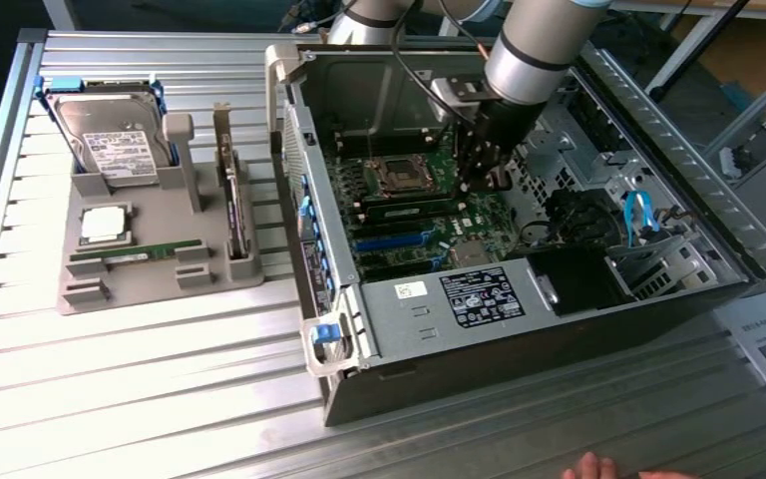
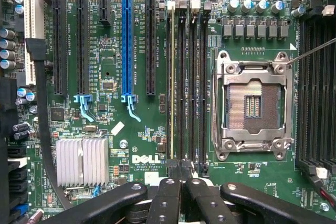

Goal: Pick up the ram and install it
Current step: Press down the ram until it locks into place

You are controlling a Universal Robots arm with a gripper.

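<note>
gripper (image 2: pixel 181 174) fingers are pressed together, just over the ram (image 2: pixel 172 77) already standing in its slot beside the socket (image 2: pixel 252 106). best to press straight down, evenly.
</note>
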